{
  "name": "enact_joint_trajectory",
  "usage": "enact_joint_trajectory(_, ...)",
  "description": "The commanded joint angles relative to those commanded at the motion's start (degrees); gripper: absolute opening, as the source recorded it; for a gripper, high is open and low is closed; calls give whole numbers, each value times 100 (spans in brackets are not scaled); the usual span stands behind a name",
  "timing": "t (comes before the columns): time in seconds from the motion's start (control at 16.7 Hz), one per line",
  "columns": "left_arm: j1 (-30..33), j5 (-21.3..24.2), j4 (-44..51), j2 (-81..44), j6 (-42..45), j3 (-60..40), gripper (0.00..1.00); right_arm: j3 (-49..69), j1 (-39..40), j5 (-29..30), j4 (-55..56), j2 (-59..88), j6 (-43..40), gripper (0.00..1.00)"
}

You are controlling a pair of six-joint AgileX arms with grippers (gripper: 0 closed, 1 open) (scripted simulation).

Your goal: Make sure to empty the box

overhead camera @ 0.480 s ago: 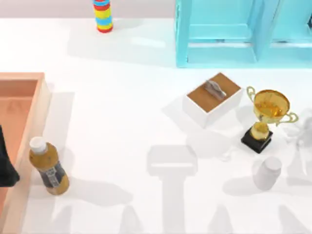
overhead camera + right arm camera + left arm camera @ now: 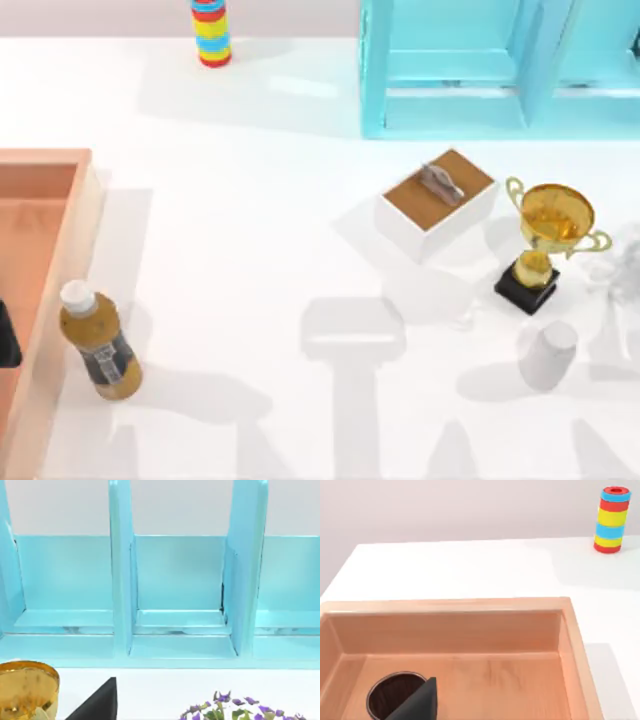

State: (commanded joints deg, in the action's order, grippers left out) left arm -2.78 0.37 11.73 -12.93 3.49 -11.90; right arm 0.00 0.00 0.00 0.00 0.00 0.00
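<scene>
My left gripper (image 2: 5,335) has drawn back toward the top view's left edge since half a second ago, so less of it hangs over the box (image 2: 70,250); I cannot tell whether its fingers are apart or together. The box sits at the table's left side, and my left wrist view shows a dark round-rimmed item (image 2: 390,697) on its orange-brown floor, so I judge the emptying unfinished. The bottle (image 2: 98,342) stands outside, just beside the box's wall. My right arm waits over the right side, facing the blue shelf (image 2: 175,590).
</scene>
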Motion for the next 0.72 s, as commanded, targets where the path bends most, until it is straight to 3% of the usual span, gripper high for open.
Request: enact_joint_trajectory(0.72, -1200, -3, 4560, -6016, 1246, -4526, 100, 0, 0, 0, 0, 0, 0, 100)
